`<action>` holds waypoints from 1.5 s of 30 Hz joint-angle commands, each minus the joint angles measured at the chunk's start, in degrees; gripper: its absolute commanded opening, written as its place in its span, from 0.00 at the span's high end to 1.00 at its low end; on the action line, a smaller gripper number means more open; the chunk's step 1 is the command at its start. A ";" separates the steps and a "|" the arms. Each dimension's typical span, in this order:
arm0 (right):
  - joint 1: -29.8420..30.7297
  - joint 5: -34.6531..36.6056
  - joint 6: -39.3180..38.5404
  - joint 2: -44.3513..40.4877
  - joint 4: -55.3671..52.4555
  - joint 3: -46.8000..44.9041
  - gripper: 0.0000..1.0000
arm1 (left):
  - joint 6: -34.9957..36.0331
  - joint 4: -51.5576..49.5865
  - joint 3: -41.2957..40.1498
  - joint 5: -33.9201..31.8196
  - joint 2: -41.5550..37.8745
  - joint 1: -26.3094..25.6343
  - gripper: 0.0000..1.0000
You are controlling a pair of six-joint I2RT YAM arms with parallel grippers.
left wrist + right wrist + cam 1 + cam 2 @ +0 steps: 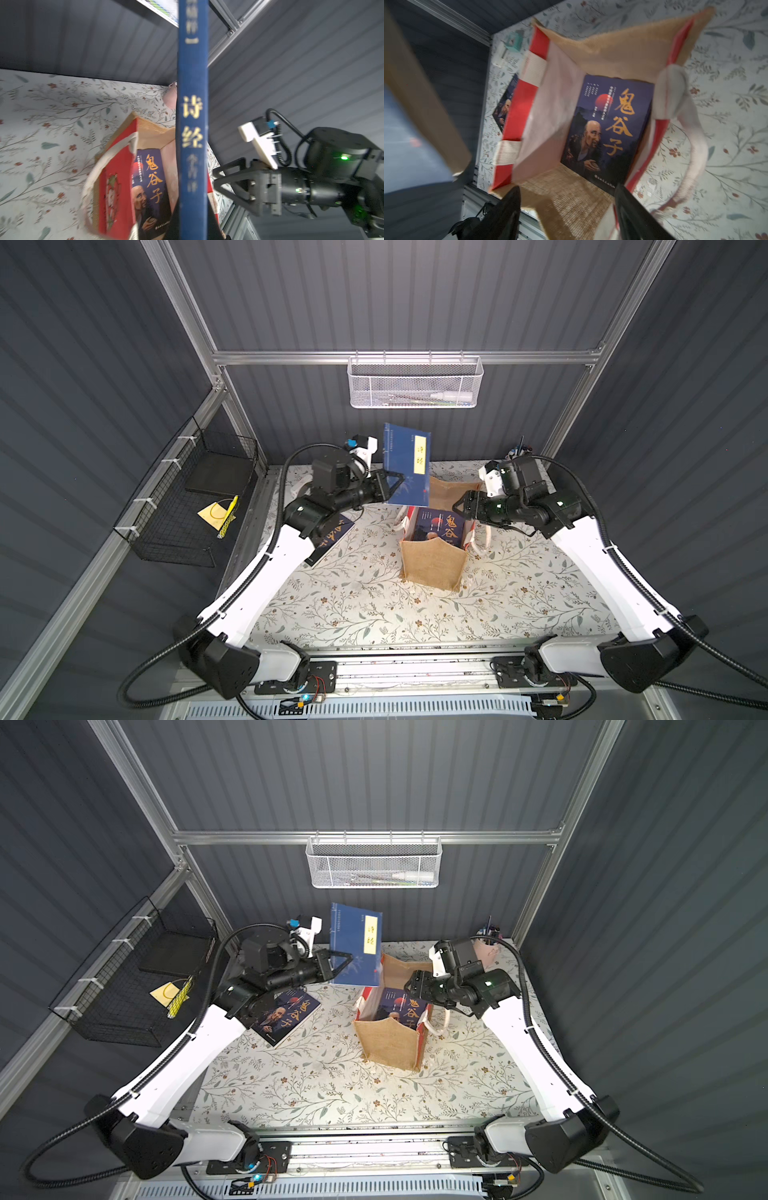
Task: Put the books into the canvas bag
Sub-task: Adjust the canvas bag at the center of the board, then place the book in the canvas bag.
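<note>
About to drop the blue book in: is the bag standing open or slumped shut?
Open and upright: the bag has its mouth gaping, and a portrait book standing inside it shows in both top views.

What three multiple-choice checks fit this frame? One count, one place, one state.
1. Books showing inside the canvas bag: A none; B one; C three.
2. The loose portrait book is: A standing inside the canvas bag; B flat on the table under the left arm; C held up in the air.
3. The left gripper is: A open and empty; B shut, holding nothing; C shut on the blue book.

Key:
1. B: the right wrist view shows a single bagged portrait book leaning against a wall inside.
2. B: both top views show it lying on the table, partly covered by the arm.
3. C: its jaws clamp the raised blue book's edge.
</note>
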 commanded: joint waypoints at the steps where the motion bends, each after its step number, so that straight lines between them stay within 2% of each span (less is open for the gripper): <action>1: -0.61 0.67 -0.85 0.19 -0.83 -3.54 0.30 | 2.93 1.74 4.40 -6.02 3.76 -4.30 1.00; 3: -0.89 0.91 -1.12 0.22 -0.56 -5.21 0.38 | 4.26 -0.05 6.21 -9.97 6.39 -7.00 1.00; 8: -1.48 2.86 -1.90 -1.65 0.09 -7.89 0.68 | 7.80 -7.27 11.48 -18.05 12.12 -12.42 1.00; 10: -1.74 2.81 -2.01 -2.59 0.64 -8.36 0.75 | 8.48 -9.46 12.91 -19.92 13.67 -13.85 1.00; 17: -2.65 1.68 -1.84 -5.35 2.05 -8.06 0.74 | 9.83 -16.33 17.00 -23.98 18.65 -17.96 1.00; 20: -3.00 1.74 -2.06 -5.98 1.53 -7.15 0.65 | 9.46 -18.52 17.56 -24.64 20.32 -19.07 1.00; 24: -3.61 2.37 -2.18 -6.46 0.74 -6.76 0.61 | 7.76 -19.93 16.26 -26.36 21.06 -19.93 1.00; 29: -4.04 3.53 -1.64 -9.33 1.03 -7.31 0.50 | 5.62 -19.68 14.68 -26.24 22.45 -20.82 1.00; 33: -4.41 3.38 -1.38 -10.08 1.63 -7.69 0.50 | 5.14 -22.53 17.22 -26.04 24.96 -20.75 1.00; 40: -5.97 3.25 -1.26 -8.83 2.07 -10.15 0.46 | 4.97 -22.57 16.03 -26.71 24.56 -20.85 1.00; 45: -6.43 2.01 -1.13 -7.21 3.20 -11.46 0.46 | 4.53 -28.31 16.37 -32.05 24.36 -20.83 1.00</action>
